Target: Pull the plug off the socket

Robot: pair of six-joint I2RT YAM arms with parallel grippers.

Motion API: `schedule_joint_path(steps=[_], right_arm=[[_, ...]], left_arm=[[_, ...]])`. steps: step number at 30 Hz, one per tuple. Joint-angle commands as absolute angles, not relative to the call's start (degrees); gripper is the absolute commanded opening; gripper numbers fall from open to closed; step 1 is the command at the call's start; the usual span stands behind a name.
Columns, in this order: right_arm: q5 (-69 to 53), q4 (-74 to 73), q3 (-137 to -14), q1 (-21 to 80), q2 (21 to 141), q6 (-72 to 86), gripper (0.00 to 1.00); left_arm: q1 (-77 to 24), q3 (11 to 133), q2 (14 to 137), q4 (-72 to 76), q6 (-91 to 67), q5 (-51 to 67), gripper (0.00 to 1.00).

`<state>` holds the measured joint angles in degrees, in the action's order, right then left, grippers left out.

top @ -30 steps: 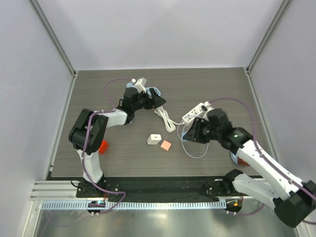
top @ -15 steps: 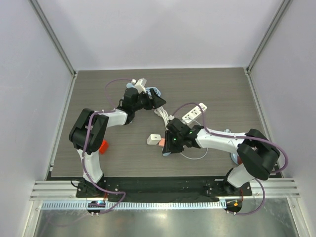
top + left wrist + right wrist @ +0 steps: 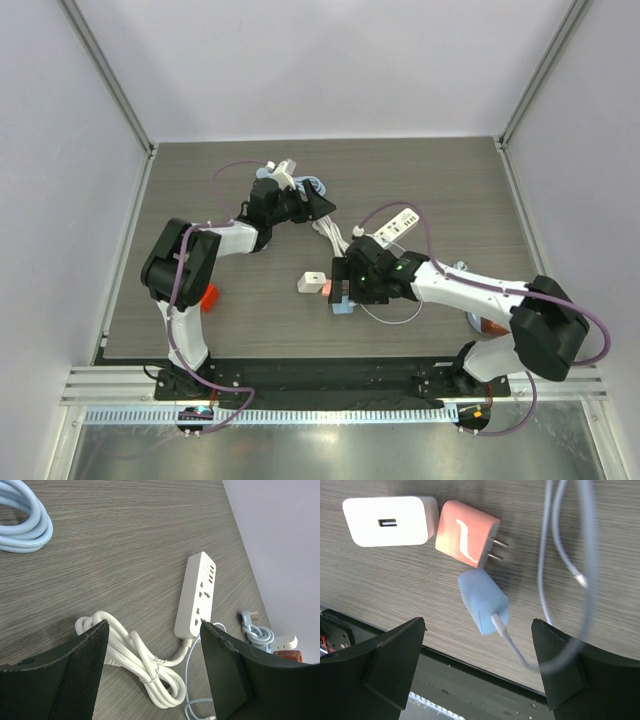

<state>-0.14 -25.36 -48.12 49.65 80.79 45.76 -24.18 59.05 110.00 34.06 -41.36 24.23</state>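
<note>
The white socket strip [image 3: 393,224] [image 3: 200,592] lies right of centre, and nothing stands in the outlets that show. The light-blue plug [image 3: 342,306] [image 3: 484,601] lies flat on the table near the front edge, its thin cable [image 3: 565,555] still attached. My right gripper [image 3: 345,288] [image 3: 477,630] hangs just above the plug, open, its fingers apart on either side and not touching it. My left gripper [image 3: 322,205] [image 3: 154,627] is open over the strip's bundled white cord [image 3: 145,665], holding nothing.
A pink adapter [image 3: 467,532] and a white USB adapter [image 3: 390,521] lie beside the plug. A pale blue cable coil [image 3: 25,520] sits at the back left, an orange block [image 3: 208,297] by the left arm. More small plugs [image 3: 285,642] lie far right.
My right gripper carried the blue plug from the socket strip to the front centre, then opened; the plug now lies loose on the table. The left arm has not moved.
</note>
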Motion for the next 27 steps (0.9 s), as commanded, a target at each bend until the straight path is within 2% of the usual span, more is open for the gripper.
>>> schedule_joint_path(steps=[1, 7, 13, 15, 21, 27], right_arm=[[7.6, -33.2, -51.5, 47.9, 75.6, 45.1, 0.94], [12.6, -41.4, -52.3, 42.9, 68.7, 45.1, 0.95], [14.3, -43.4, -55.6, 32.9, 67.1, 43.9, 0.97], [17.2, -43.3, -58.1, 29.9, 68.7, 44.0, 1.00], [20.7, -40.5, -65.2, 23.0, 78.9, 44.0, 1.00], [24.5, -38.9, -73.4, 21.2, 89.8, 47.6, 1.00]], left_arm=[[-23.7, 59.2, 109.8, 37.4, -41.5, 25.3, 0.74], [-23.7, 59.0, 109.8, 37.5, -41.6, 25.7, 0.74], [-23.6, 59.1, 110.0, 37.9, -41.8, 25.8, 0.74], [-23.6, 59.1, 110.1, 38.1, -42.1, 26.2, 0.74], [-23.2, 59.2, 110.5, 38.5, -42.4, 26.7, 0.74], [-22.5, 59.2, 111.1, 39.7, -43.4, 27.5, 0.74]])
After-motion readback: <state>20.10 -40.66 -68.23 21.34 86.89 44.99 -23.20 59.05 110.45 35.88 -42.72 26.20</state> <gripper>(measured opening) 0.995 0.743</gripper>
